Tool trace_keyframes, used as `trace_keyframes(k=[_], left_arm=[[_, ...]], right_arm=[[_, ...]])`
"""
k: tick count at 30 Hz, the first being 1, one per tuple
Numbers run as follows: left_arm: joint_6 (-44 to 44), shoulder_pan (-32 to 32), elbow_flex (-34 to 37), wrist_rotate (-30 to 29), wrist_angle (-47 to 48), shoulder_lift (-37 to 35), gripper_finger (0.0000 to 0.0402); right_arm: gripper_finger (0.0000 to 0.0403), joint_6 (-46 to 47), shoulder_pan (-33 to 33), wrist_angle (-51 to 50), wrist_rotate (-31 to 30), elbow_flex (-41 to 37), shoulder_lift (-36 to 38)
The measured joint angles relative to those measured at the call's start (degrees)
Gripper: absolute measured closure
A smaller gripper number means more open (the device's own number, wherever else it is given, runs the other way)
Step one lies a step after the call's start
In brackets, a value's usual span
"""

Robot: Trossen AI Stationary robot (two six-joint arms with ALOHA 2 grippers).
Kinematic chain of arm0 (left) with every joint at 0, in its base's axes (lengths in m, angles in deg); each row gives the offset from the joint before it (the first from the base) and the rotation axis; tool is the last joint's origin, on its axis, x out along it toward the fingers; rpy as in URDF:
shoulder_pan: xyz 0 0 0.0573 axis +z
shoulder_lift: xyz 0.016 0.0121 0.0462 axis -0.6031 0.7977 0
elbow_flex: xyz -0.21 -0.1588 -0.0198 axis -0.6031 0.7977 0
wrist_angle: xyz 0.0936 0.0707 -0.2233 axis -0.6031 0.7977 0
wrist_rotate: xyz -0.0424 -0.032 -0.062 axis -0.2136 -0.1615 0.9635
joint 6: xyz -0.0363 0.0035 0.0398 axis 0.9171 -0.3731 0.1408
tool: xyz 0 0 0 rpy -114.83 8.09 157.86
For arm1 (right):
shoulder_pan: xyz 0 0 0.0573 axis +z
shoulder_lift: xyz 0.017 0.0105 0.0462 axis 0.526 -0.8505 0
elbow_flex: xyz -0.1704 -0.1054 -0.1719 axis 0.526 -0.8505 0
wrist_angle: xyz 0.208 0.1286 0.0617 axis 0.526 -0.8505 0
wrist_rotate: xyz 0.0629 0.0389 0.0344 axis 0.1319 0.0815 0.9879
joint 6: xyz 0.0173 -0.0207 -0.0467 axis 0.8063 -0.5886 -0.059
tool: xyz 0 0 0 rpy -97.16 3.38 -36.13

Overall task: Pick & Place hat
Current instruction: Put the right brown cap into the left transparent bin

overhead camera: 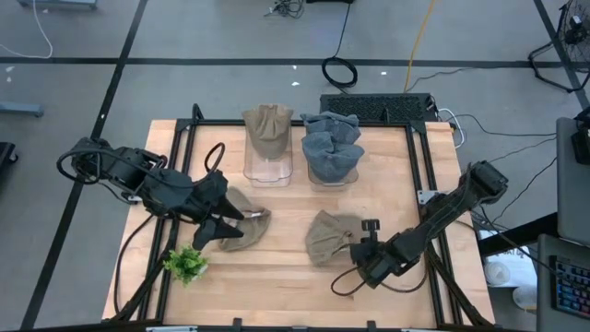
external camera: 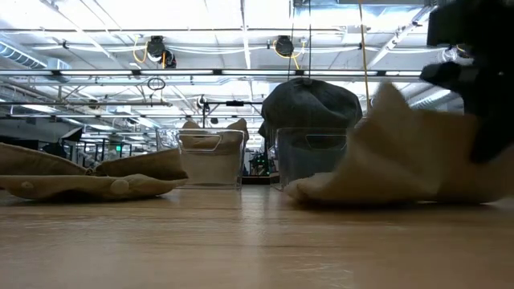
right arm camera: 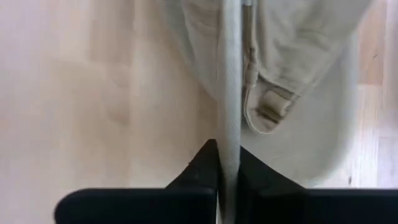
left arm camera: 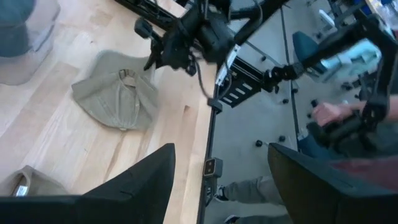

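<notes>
Beige hat (overhead camera: 329, 236), lower centre of overhead frame: soft, light, floppy; edge fold pinched flat by right gripper (overhead camera: 361, 247); left gripper (overhead camera: 214, 224) spread.

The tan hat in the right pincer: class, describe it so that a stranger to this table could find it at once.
Start at the wooden table and go to its front right part, ahead of the bin of grey hats. There lies a tan hat, its edge pinched in the right pincer. The other loose tan hat lies by the left pincer, ungripped.

Perhaps three tan hats (overhead camera: 329, 236), two grey hats (overhead camera: 331, 148)
</notes>
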Motion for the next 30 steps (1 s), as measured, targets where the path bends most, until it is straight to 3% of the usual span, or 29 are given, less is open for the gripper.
trace_keyframes(k=[6, 14, 25, 30], left_arm=[[-8.0, 0.5, 0.0, 3.0, 0.0, 0.0, 0.0135], [-19.8, 1.4, 0.0, -0.9, 0.0, -0.5, 0.0135], [-32.2, 4.2, 0.0, -8.7, 0.5, -1.3, 0.0135], [-42.1, 5.5, 0.0, -14.3, 0.4, -1.7, 0.0135]], right_arm=[[0.0401, 2.2, 0.0, 2.6, -0.3, 0.0, 11.2], [0.0402, 1.4, -3.0, 10.4, -1.2, 0.0, 24.3], [0.0402, -15.8, -11.3, 36.8, -1.1, 0.0, 26.8], [0.0402, -21.2, -16.2, 39.9, 2.2, 0.1, 26.8]])
